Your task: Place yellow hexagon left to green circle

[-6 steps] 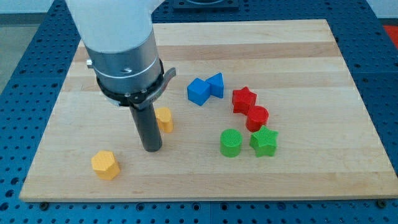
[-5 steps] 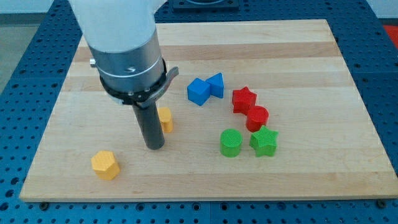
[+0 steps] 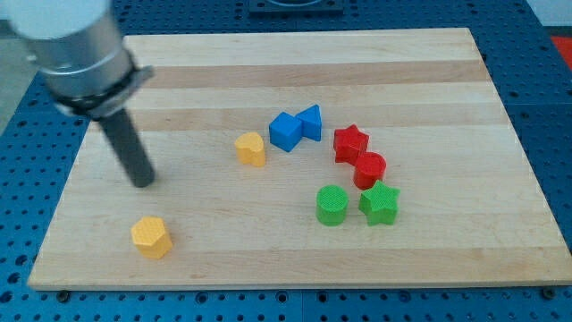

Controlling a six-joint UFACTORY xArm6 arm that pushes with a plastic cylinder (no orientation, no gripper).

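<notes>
The yellow hexagon (image 3: 151, 237) lies near the view's bottom left of the wooden board (image 3: 295, 63). The green circle (image 3: 332, 205) lies right of centre, far to the hexagon's right. My tip (image 3: 143, 183) rests on the board just above the hexagon, a short gap apart from it. A second yellow block (image 3: 251, 148) lies near the centre, to the right of my tip and above the level of the green circle.
A green star (image 3: 380, 203) lies just right of the green circle. A red circle (image 3: 369, 169) and a red star (image 3: 350, 143) lie above them. Two blue blocks (image 3: 286, 131) (image 3: 311, 122) lie side by side right of the second yellow block.
My rod has moved from the board's centre to the view's left. The second yellow block now lies a little further up and right than before. The other blocks have not moved.
</notes>
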